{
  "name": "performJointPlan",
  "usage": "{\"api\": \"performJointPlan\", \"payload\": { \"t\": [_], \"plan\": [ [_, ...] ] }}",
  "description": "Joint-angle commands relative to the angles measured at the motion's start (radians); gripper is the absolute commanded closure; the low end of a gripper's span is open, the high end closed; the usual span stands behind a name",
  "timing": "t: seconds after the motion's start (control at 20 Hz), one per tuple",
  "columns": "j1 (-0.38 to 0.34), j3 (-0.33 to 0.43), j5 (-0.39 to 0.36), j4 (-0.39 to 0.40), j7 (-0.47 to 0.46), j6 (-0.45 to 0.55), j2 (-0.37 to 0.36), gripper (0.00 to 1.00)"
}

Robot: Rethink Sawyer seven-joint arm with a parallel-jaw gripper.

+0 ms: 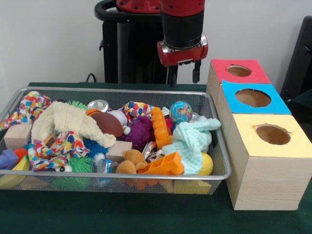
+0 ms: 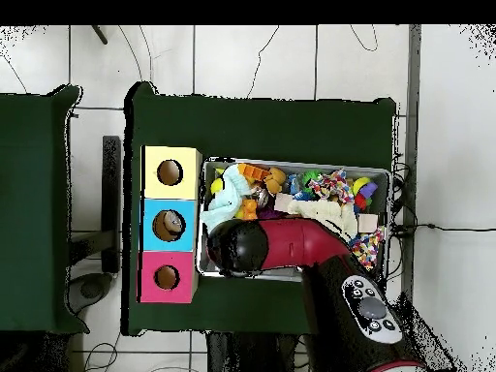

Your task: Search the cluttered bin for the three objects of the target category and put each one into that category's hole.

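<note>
Under the overhead arm [image 2: 291, 242], tool [image 1: 183, 73] hidden.

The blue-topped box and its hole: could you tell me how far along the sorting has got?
Done: something that shows. The hole of the blue-topped box shows a light-coloured object inside. In hand: nothing; the gripper hangs open and empty above the far rim of the cluttered bin. Left: finding the plastic pieces; a crinkly clear scrap lies near the front among the toys.
</note>
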Motion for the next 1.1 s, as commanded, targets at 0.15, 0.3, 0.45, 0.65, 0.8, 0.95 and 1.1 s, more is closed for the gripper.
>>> {"api": "performJointPlan", "payload": {
  "t": [0.15,0.3,0.45,0.65,0.8,0.95,1.1],
  "plan": [
    [-0.002,0.032,-0.003,-0.018,0.003,0.086,0.022,0.00],
    [0.031,-0.010,-0.054,-0.046,0.025,0.064,0.012,0.00],
    [0.063,-0.058,-0.112,-0.071,0.065,-0.024,-0.008,0.00],
    [0.096,-0.113,-0.172,-0.100,0.104,-0.079,-0.033,0.00],
    [0.106,-0.127,-0.180,-0.101,0.129,-0.110,-0.049,0.00],
    [0.122,-0.152,-0.195,-0.107,0.149,-0.139,-0.070,0.00],
    [0.133,-0.175,-0.209,-0.110,0.150,-0.154,-0.090,0.00]
  ]
}}
